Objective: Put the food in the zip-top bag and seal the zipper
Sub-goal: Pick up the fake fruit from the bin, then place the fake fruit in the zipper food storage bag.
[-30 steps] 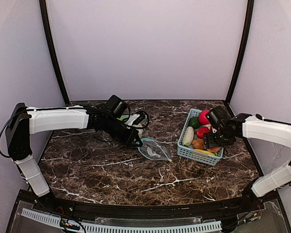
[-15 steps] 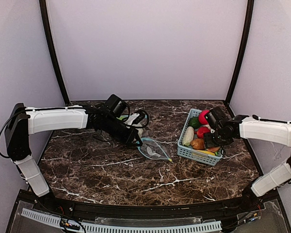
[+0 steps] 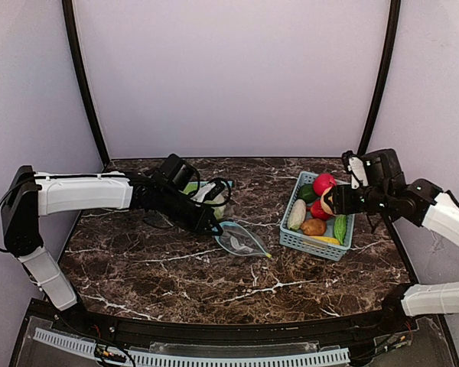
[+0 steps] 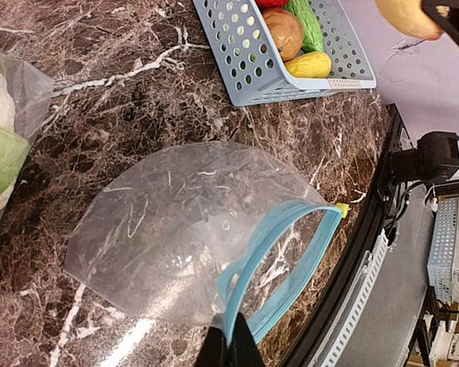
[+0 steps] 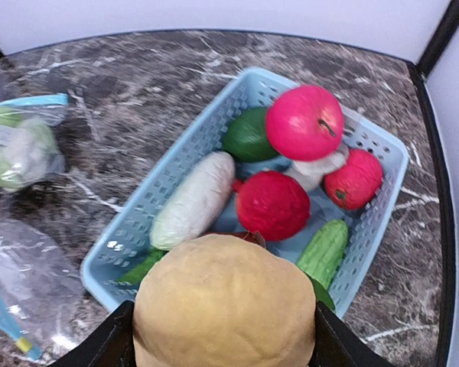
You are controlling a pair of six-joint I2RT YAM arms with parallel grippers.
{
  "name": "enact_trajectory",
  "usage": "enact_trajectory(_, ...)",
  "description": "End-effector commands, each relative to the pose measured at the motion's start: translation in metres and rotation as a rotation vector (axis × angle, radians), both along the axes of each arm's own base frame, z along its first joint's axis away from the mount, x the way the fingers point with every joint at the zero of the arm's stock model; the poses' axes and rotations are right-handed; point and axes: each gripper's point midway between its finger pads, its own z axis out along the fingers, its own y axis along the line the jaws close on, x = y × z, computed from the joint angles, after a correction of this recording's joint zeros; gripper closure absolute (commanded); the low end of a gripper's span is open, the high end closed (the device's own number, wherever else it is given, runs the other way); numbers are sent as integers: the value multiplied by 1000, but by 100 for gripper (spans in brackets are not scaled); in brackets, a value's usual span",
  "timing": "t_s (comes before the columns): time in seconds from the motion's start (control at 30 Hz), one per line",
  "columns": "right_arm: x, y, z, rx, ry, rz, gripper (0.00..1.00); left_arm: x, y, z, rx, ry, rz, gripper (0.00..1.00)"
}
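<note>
Right gripper [image 5: 223,344] clamps a tan round food piece [image 5: 224,290] over the blue basket [image 5: 162,187], right side; left gripper [image 4: 231,348] pinches the zip-top bag [image 4: 176,229] rim mid-table. Bag mouth sags narrow; piece may snag and roll off.

The lower half of the top view was open surface [image 3: 176,275], bare marble from left to right. The left arm [image 3: 84,191] lay across the middle left, and its end effector [image 3: 214,227], clamped on the rim of the zip-top bag [image 3: 241,241], blocked approach from that side. A filled bag [image 3: 209,191] crowded the arm just above. Only a narrow strip ran between the zip-top bag and the basket [image 3: 306,243]. The basket was packed with food [image 3: 314,227]. The right end effector [image 3: 330,202], gripping a tan food piece [image 5: 223,302], hung over its middle. The upper centre of the surface lay open.
</note>
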Motion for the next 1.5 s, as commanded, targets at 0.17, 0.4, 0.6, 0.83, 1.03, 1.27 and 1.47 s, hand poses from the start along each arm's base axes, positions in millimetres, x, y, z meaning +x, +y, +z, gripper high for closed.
enact_trajectory(0.17,-74,95,96,447,-195,620,55,-13,-4,-3,-56,100,-3,99)
enact_trajectory(0.4,-124,153,100,591,-199,955,56,-19,-10,-5,-74,156,-27,99)
enact_trajectory(0.6,-136,199,70,599,-110,1073,57,-19,-12,-9,-65,170,-36,99)
enact_trajectory(0.83,-128,238,32,552,8,1094,58,-19,-12,-14,-49,182,-43,99)
enact_trajectory(1.03,-115,258,-3,501,102,1062,60,-20,-11,-15,-48,183,-44,99)
enact_trajectory(1.27,-94,261,-41,412,200,938,62,-20,-11,-15,-48,184,-48,99)
enact_trajectory(1.47,-75,248,-70,303,261,777,61,-21,-11,-15,-44,184,-52,99)
